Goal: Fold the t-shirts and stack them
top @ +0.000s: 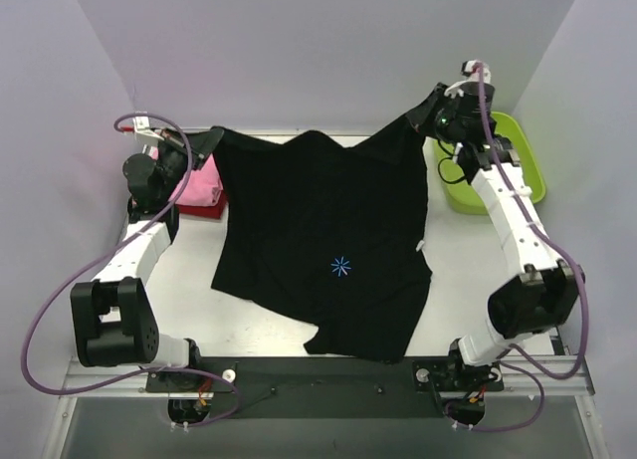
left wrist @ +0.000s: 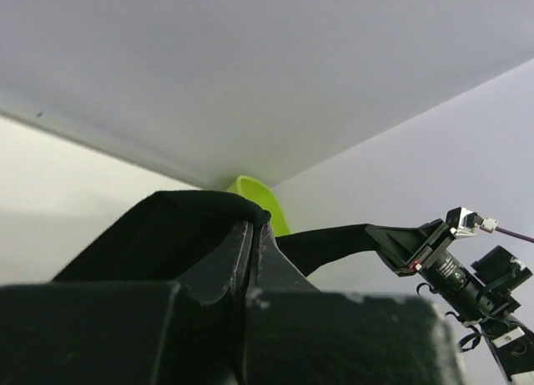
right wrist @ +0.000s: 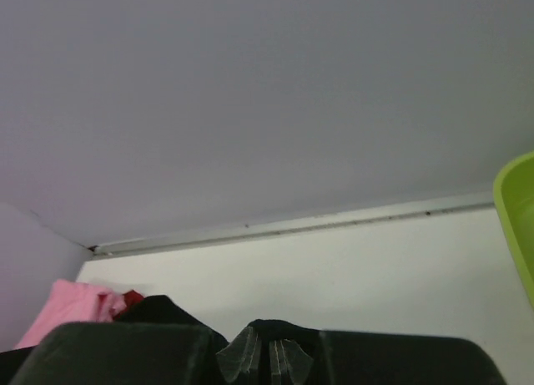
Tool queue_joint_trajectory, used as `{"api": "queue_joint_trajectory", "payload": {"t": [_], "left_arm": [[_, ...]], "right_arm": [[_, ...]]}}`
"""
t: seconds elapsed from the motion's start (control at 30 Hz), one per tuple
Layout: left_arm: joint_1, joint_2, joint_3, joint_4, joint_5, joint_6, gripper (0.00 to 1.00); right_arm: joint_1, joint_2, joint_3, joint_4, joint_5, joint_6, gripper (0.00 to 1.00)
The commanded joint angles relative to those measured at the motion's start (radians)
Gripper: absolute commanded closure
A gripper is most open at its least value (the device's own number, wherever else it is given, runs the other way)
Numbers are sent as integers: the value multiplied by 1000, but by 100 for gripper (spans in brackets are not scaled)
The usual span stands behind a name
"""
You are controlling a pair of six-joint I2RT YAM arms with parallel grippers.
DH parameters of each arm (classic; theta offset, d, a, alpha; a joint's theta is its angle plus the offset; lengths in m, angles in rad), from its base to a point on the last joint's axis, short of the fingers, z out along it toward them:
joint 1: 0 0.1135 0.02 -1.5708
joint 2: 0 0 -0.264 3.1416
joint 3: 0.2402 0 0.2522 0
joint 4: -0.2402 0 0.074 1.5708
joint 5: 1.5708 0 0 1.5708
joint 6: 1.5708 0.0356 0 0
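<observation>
Left gripper pinching black t-shirt at far-left corner; right gripper pinching far-right corner; long edge stretched between them, rest draped nearward.

Reaches with the left arm and right arm toward the far side, elbows bent low near the bases. Pinches the left gripper tight on one top corner of the black shirt. Clamps the right gripper on the opposite corner, raised higher.
</observation>
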State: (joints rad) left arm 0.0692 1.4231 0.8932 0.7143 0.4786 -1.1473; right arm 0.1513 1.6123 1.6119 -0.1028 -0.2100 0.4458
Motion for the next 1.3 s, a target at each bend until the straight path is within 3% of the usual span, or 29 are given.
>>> {"api": "queue_joint_trajectory", "payload": {"t": [0.0, 0.13, 0.37, 0.6, 0.83, 1.03, 1.1, 1.27], "left_arm": [[6, -124, 188, 154, 63, -68, 100], [6, -263, 402, 53, 104, -48, 100], [7, -470, 695, -266, 120, 96, 100], [6, -631, 818, -403, 100, 129, 100], [-12, -659, 900, -541, 77, 153, 100], [-17, -635, 856, -549, 89, 159, 100], [-16, -642, 733, -507, 100, 149, 100], [-17, -681, 365, -403, 54, 153, 100]], "right_arm": [[4, -263, 46, 227, -141, 18, 100], [16, -474, 45, 350, -270, 48, 100], [39, -722, 207, 318, -413, 50, 100], [13, -897, 330, 261, -454, 79, 100], [5, -910, 470, 180, -414, 73, 100], [-1, -844, 507, 112, -338, 56, 100], [-1, -816, 473, 66, -301, 39, 100], [-1, -784, 133, 84, -184, -11, 100]]}}
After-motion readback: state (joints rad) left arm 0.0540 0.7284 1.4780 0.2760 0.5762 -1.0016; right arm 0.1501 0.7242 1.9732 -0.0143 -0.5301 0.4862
